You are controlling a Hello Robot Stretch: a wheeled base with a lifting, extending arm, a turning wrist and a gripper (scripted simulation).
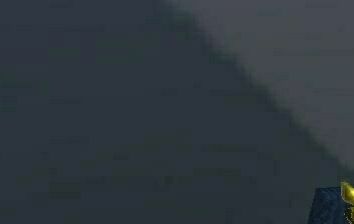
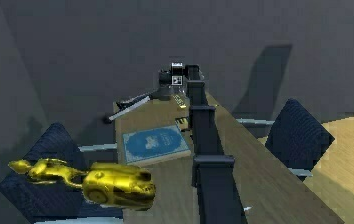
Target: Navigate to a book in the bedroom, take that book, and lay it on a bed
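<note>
A flat blue book with a pale round mark on its cover lies on a long wooden table, just left of the dark arm bar. The arm reaches up across the table to two small white squares. Left of them is the gripper, near the table's far end. A thin grey object lies on the table at the gripper's far end, so I cannot tell whether the gripper holds anything.
A gold animal statue lies at the table's near left, and its tip shows in the forward view's lower right corner. Dark blue chairs stand at the table's left and right. A grey wall stands close ahead.
</note>
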